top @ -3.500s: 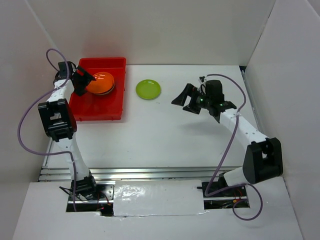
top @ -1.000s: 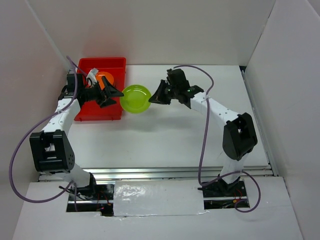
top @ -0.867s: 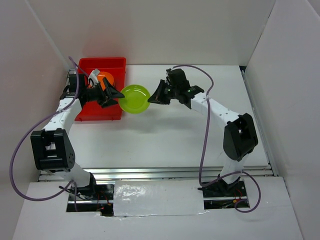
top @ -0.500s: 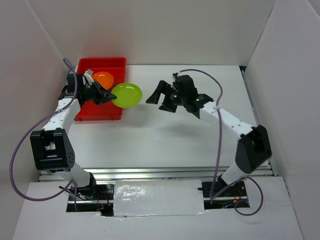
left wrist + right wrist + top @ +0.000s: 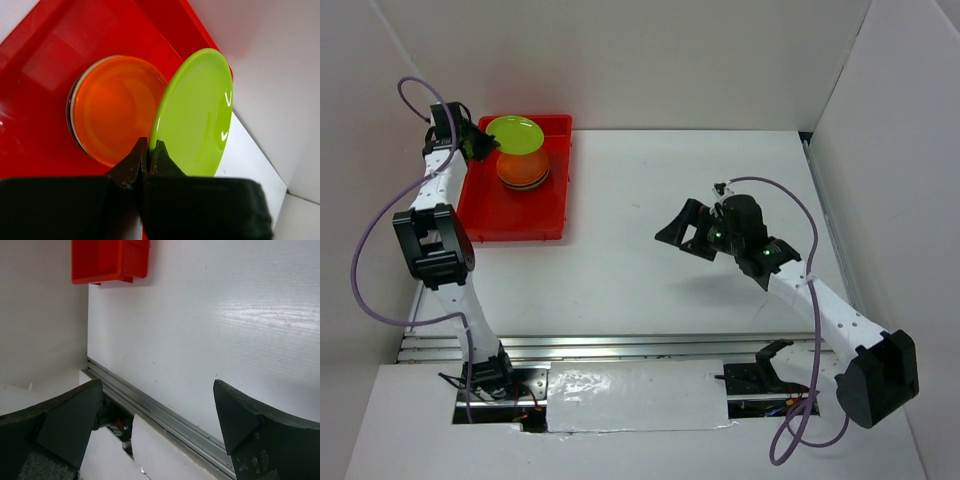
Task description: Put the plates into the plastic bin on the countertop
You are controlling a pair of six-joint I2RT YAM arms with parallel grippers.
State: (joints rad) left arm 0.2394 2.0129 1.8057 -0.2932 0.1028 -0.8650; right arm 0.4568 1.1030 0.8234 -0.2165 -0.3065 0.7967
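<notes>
My left gripper (image 5: pixel 483 147) (image 5: pixel 148 150) is shut on the rim of the lime green plate (image 5: pixel 515 134) (image 5: pixel 197 115). It holds that plate in the air over the red plastic bin (image 5: pixel 495 212) (image 5: pixel 45 55), just above a stack of plates topped by an orange one (image 5: pixel 523 168) (image 5: pixel 115 107). The stack sits in the bin's far half. My right gripper (image 5: pixel 682 228) (image 5: pixel 160 405) hangs open and empty over the white countertop (image 5: pixel 650 270) (image 5: pixel 225 325), well to the right of the bin, whose corner (image 5: pixel 107 261) shows in the right wrist view.
White walls (image 5: pixel 620 60) enclose the countertop on three sides. A metal rail (image 5: pixel 620 345) (image 5: pixel 165 412) runs along the near edge. Purple cables (image 5: pixel 370 250) loop beside each arm.
My left gripper took the lime green plate from the right gripper and carried it left and back, over the bin's stack. The right gripper opened and drew back to the right.
</notes>
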